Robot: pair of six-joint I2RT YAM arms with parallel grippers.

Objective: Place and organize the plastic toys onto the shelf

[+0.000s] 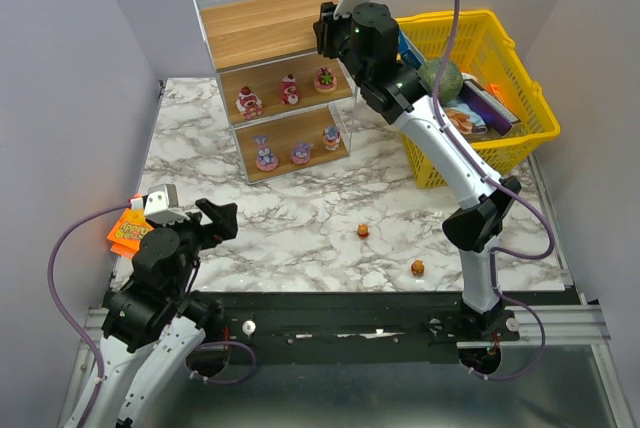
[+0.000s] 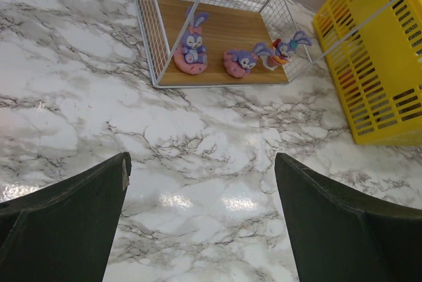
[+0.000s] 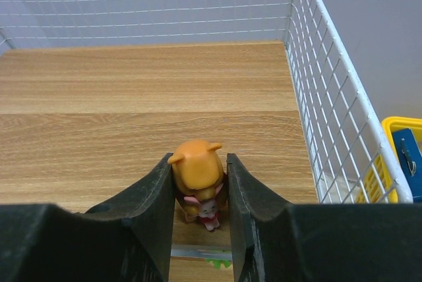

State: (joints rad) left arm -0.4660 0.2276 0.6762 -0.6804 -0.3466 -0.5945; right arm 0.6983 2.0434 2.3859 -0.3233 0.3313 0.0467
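The shelf (image 1: 262,34) is a white wire rack with three wooden boards at the back of the table. My right gripper (image 3: 200,183) is shut on an orange-yellow bear toy (image 3: 196,167), held over the right end of the top board (image 3: 132,117); I cannot tell whether the toy touches it. Three red-pink toys (image 1: 289,90) stand on the middle board. On the bottom board are three purple toys (image 1: 300,153), also in the left wrist view (image 2: 193,48). Two orange toys (image 1: 363,231) (image 1: 417,268) lie on the marble. My left gripper (image 2: 201,163) hovers open and empty at the front left.
A yellow lattice basket (image 1: 520,88) stands right of the shelf, holding a green ball (image 1: 440,76) and other items. An orange packet (image 1: 125,231) lies at the table's left edge beside my left arm. Purple walls close in the table on three sides.
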